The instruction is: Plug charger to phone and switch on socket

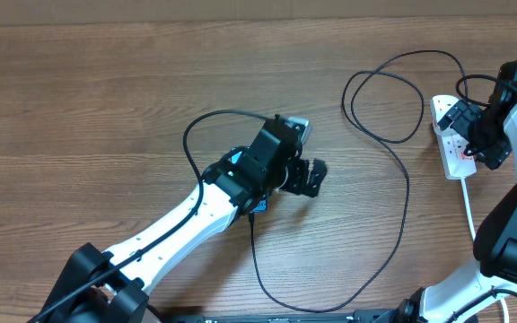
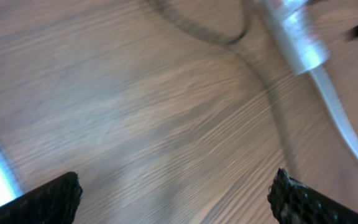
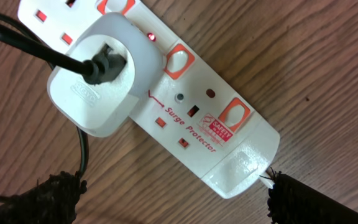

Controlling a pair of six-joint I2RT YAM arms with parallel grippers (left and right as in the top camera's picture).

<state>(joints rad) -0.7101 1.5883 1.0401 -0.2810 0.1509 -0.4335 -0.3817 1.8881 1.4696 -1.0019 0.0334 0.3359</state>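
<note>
Firstly, the wooden table (image 1: 106, 108) carries all items. The left arm reaches from the near edge to mid-table. The left gripper (image 1: 310, 177) stands with its jaws spread wide, and the wrist view shows only bare wood between the fingertips, so nothing is held. The right arm stands at the right edge. The right gripper (image 3: 176, 199) is likewise fully spread and empty, hanging directly over the socket (image 3: 197, 118) without visible contact.

The socket lies at the far right of the table, aslant, with its rounded end just ahead of the right fingertips. The charger (image 1: 408, 193) runs from it in wide black loops across the table towards the left arm. Whether its tip is seated in the phone cannot be determined.

The phone (image 1: 300, 125) lies mid-table, almost wholly covered by the left wrist, with only a pale corner showing.

A white adapter (image 3: 79, 102) sits in one outlet with the black lead entering it. Beside it a small red lamp (image 3: 151, 37) glows.
</note>
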